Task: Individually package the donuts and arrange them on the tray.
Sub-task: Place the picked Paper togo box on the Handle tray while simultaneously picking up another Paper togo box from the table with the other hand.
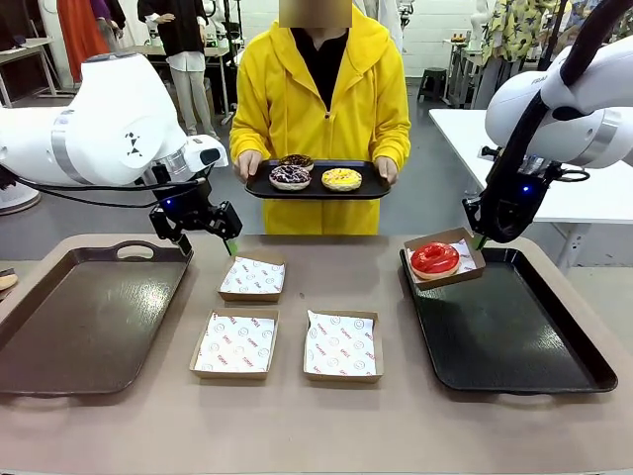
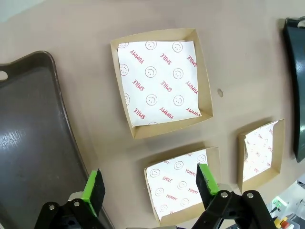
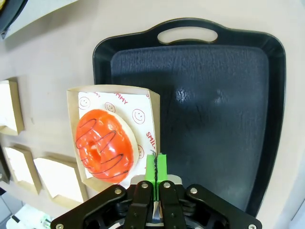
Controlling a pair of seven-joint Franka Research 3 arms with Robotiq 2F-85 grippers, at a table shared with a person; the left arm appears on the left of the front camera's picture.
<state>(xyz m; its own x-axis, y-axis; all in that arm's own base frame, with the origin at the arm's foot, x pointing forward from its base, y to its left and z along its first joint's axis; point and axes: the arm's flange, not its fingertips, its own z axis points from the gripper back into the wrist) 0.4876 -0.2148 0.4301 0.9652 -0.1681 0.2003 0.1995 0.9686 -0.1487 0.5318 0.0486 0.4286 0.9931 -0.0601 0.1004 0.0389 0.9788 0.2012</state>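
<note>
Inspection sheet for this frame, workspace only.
Surface: tan table, dark left tray, dark right tray.
Job's things: red donut in a box on the right tray's rim; yellow donut, chocolate donut, sprinkled dark donut on the person's tray; three empty boxes.
Clutter: unclear tan scrap, left edge.
Grippers: left gripper open above table; right gripper shut on the donut's box.
Cables: black cable under left arm.
Surroundings: person in yellow; bystanders behind.
</note>
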